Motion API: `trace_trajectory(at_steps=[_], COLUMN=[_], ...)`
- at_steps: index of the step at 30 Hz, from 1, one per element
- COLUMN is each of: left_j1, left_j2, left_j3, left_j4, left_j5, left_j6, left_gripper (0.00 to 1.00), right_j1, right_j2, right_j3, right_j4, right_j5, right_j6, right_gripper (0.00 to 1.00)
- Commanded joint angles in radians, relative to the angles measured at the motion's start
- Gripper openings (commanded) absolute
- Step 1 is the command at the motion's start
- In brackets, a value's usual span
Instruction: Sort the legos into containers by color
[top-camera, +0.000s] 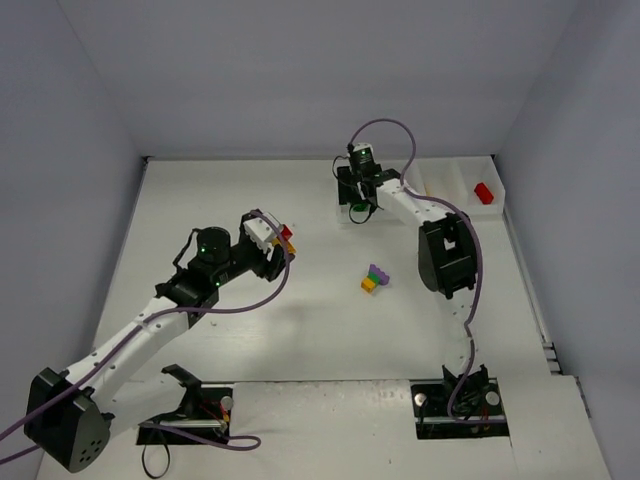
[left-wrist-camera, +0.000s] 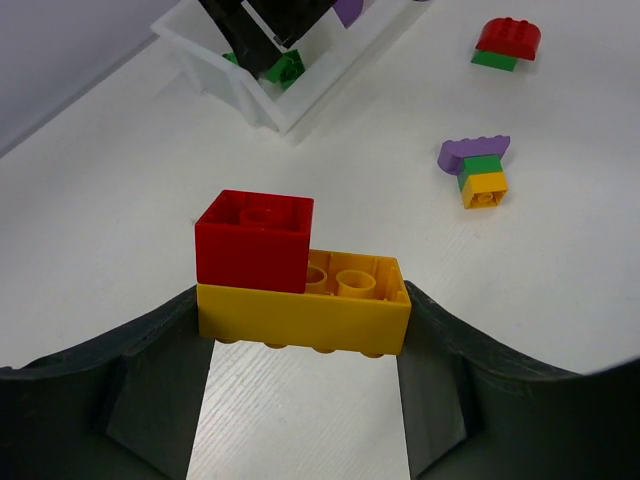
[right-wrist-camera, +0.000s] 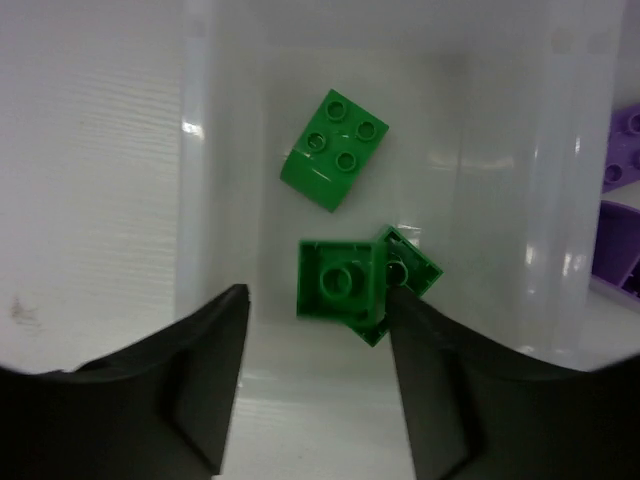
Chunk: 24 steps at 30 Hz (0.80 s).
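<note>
My left gripper (left-wrist-camera: 303, 335) pinches yellow brick (left-wrist-camera: 300, 310), red brick (left-wrist-camera: 255, 240) stacked on top, well short of tray (left-wrist-camera: 250, 95). My right gripper (right-wrist-camera: 318, 305) fingers spread above tray's end compartment; I see green bricks (right-wrist-camera: 335, 150) lying inside. Purple-green-yellow clump (left-wrist-camera: 478, 170) on table near tray.

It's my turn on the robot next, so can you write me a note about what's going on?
Left gripper: shut on a red-on-yellow clump.
Right gripper: open over the tray's green compartment.
Done: three green bricks lie there, purple bricks next door, one red brick in the far end compartment.
Left to do: split and sort the held clump, plus a purple-green-yellow clump and a red-on-green clump on the table.
</note>
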Motion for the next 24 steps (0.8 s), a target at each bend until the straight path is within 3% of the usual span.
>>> trace_trajectory(at_steps=[1, 2, 5, 10, 18, 24], left_j1=[0.004, 0.002, 0.002, 0.002, 0.002, 0.002], left_j2=[-0.028, -0.035, -0.042, -0.032, 0.008, 0.028], left_j3=[-0.004, -0.007, -0.014, -0.019, -0.001, 0.021], left_j4=[0.015, 0.015, 0.024, 0.053, 0.105, 0.124], left_j5=[0.001, 0.003, 0.012, 0.038, 0.047, 0.067], left_j6=[-0.014, -0.019, -0.016, 0.007, 0.026, 0.023], left_gripper=[0.00, 0.00, 0.00, 0.00, 0.00, 0.00], right_j1=[-0.011, -0.012, -0.011, -0.005, 0.008, 0.081], right_j2=[-0.010, -0.009, -0.044, -0.188, -0.460, -0.559], right_j3=[0.086, 0.090, 0.082, 0.002, -0.166, -0.283], right_j4=[0.036, 0.036, 0.036, 0.044, 0.067, 0.102], right_j5=[0.058, 0.053, 0.012, -0.144, -0.505, -0.655], right_j6=[-0.019, -0.023, -0.028, -0.019, 0.055, 0.116], right_gripper=[0.58, 0.69, 0.80, 0.78, 0.57, 0.70])
